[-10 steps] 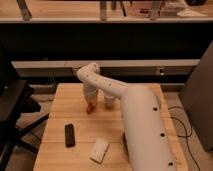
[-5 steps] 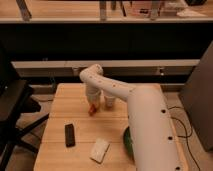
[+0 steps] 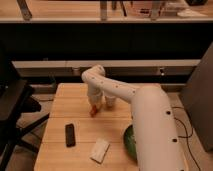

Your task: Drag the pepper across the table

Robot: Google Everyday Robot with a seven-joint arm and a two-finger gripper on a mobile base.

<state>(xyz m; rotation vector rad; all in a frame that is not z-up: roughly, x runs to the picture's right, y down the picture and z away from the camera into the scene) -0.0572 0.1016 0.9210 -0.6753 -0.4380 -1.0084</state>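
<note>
Since the earlier frames, the arm has swung toward the right side of the view, exposing a green object (image 3: 129, 142) right of the centre of the desk (image 3: 75, 100); the gripper (image 3: 98, 105) has stayed over the rear-centre area of the desk, with only a slight shift away from the left edge; the pepper (image 3: 93, 112) has remained directly under it.

Current state: the white arm (image 3: 145, 115) enters from the lower right, rises over the right half of the desk and bends down near the rear edge; the gripper points downward at the desk surface, roughly midway between the left and right edges and closer to the rear edge than to the front edge.

Pepper: small, red-orange; it lies on the desk at the lower tip of the fingers (image 3: 94, 104), on their front-left side; it appears to touch the fingers; the spread of the fingers, and whether they hold the pepper, cannot be determined.

Other items: a black remote (image 3: 70, 135) lies lengthwise toward the front-left corner, well apart from the pepper; a white tube (image 3: 100, 150) lies tilted near the front edge, beside the remote on its right; the green object sits just beside the arm, partly hidden by it; a dark shelf (image 3: 100, 45) stands behind the rear edge of the desk.
</note>
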